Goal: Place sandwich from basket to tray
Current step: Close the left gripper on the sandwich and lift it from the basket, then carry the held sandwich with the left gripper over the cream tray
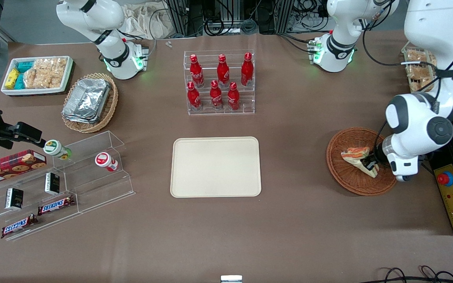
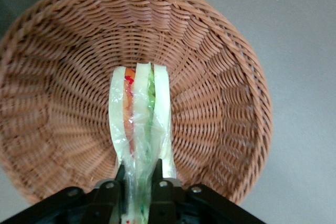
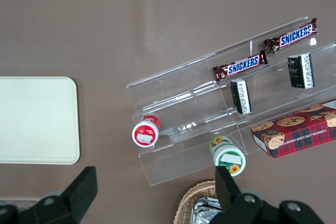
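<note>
A large flat cream-beige rectangular tray [image 1: 216,166] lies bare at the middle of the brown desk [image 1: 297,220]. Well apart from it, toward the working arm's end, sits a round reddish-brown woven wicker basket [image 1: 342,173]. In it, a small triangular wedge sandwich [image 1: 358,157] of white bread with orange and green filling stands on edge. The gripper [image 2: 137,182] has its jaws closed narrowly on the sandwich's middle; its long axis runs straight out from them. This looks like the grasp step; next it likely needs lifting clear of the rim.
</note>
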You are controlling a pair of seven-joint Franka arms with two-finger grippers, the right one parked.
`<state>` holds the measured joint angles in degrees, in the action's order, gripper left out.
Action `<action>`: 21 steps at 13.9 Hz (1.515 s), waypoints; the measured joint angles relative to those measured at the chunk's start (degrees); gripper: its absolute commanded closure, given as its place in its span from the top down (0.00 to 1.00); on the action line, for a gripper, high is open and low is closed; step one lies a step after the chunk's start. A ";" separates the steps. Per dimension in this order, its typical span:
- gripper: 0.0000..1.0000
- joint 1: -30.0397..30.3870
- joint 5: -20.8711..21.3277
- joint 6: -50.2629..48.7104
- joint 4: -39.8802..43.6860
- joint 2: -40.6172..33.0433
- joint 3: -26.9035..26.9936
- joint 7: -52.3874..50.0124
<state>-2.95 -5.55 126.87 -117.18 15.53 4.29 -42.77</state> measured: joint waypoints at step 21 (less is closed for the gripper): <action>0.00 -21.54 3.18 -11.15 30.06 15.23 -17.97 -7.05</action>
<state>-24.49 -2.36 115.72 -87.12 30.76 -13.68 -49.82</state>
